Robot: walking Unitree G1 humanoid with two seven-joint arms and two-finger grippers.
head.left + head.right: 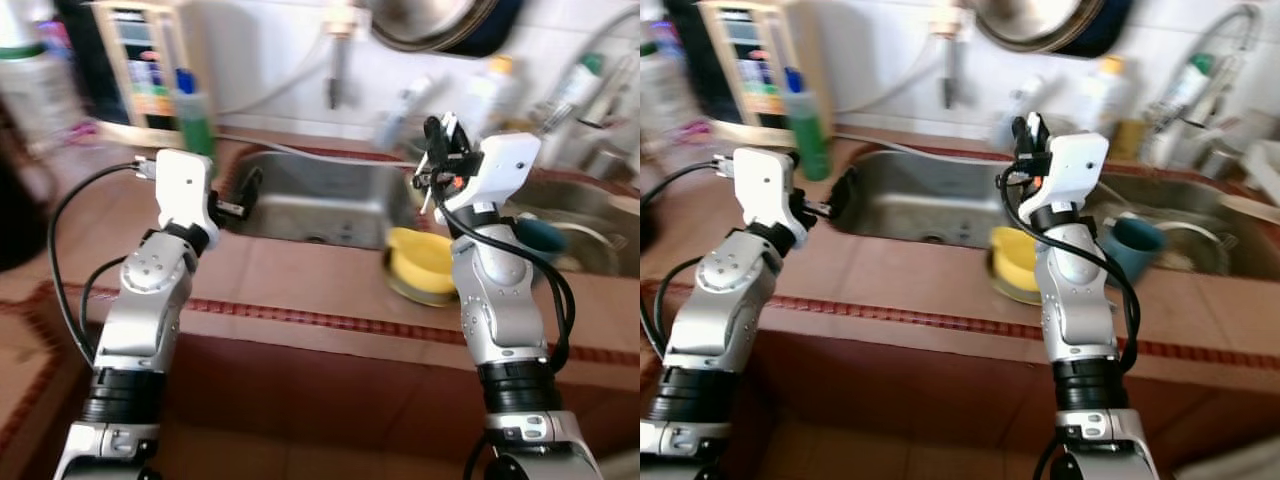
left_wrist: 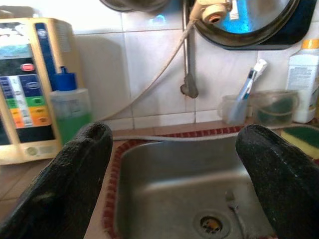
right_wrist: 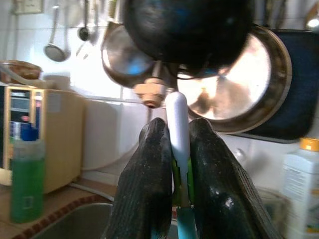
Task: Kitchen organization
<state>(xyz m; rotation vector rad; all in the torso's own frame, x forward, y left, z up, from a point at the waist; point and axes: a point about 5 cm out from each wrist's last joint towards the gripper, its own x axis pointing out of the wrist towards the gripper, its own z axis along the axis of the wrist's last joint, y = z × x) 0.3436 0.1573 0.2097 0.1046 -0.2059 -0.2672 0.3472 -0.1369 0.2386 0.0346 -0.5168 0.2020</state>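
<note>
Right pincer (image 3: 174, 164) is clamped tight on a slim white-handled tool (image 3: 177, 129) with a green and blue section, maybe a toothbrush, can't say for sure. It's held up above the sink (image 1: 320, 200). The head views are too blurry to make that tool out; the right wrist view shows it clearly, with hanging pans (image 3: 239, 74) behind. Left pincer (image 2: 174, 169) is spread wide with nothing in it, over the sink's left edge. Its wrist view shows the drain (image 2: 212, 225) and a green soap bottle (image 2: 70, 107). A yellow bowl (image 1: 422, 262) sits on the tiled bench (image 1: 290, 290).
</note>
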